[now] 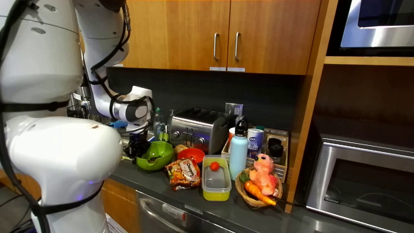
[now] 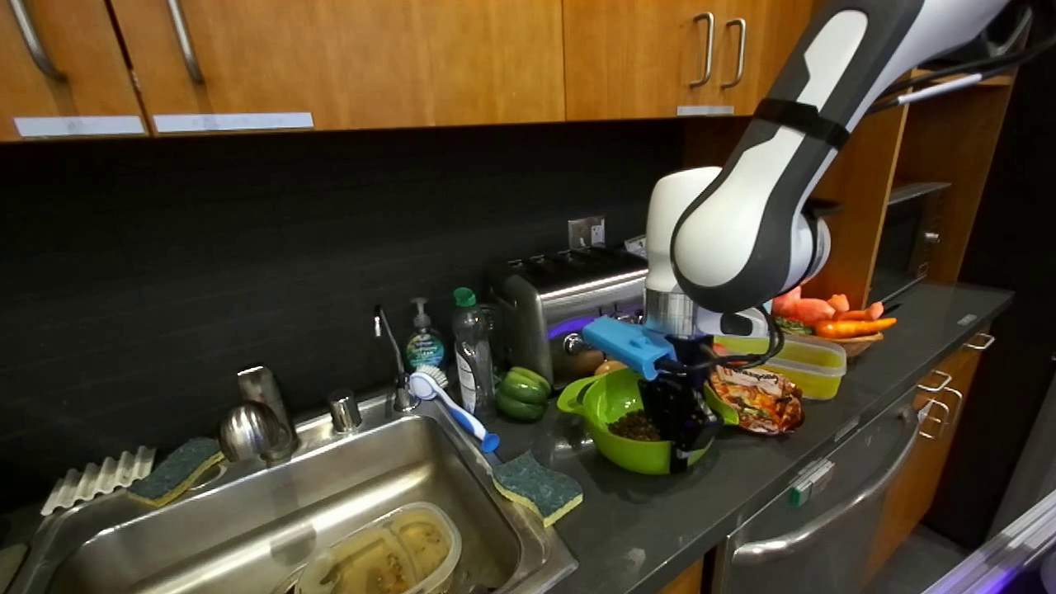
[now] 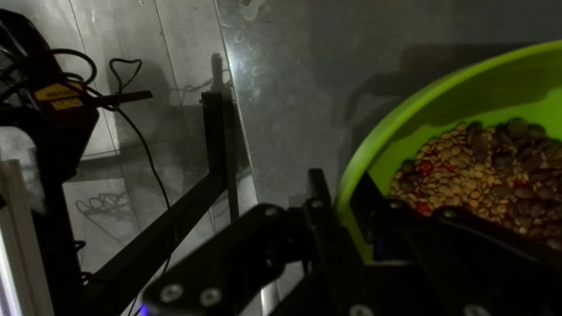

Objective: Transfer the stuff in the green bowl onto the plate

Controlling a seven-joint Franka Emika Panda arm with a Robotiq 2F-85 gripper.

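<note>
The lime-green bowl (image 1: pixel 158 165) stands near the counter's front edge in both exterior views (image 2: pixel 619 454). In an exterior view it looks somewhat tilted; I cannot tell whether its base is off the counter. It holds small tan and dark brown pieces with red bits (image 3: pixel 461 166). My gripper (image 3: pixel 340 186) points down with one finger inside the bowl and one outside, closing on the rim. The gripper also shows in both exterior views (image 1: pixel 135 153) (image 2: pixel 678 437). A red round dish (image 1: pixel 194 152) lies beside the bowl; no flat plate is plain to see.
A snack bag (image 1: pixel 184 174) and a clear box with a tomato (image 1: pixel 216 192) stand beside the bowl. The toaster (image 1: pixel 194 129) is behind. A blue bottle (image 1: pixel 238 153) and basket (image 1: pixel 255 200) stand further along. The sink (image 2: pixel 330 503), sponge (image 2: pixel 540 485) and green pepper (image 2: pixel 522 394) lie opposite.
</note>
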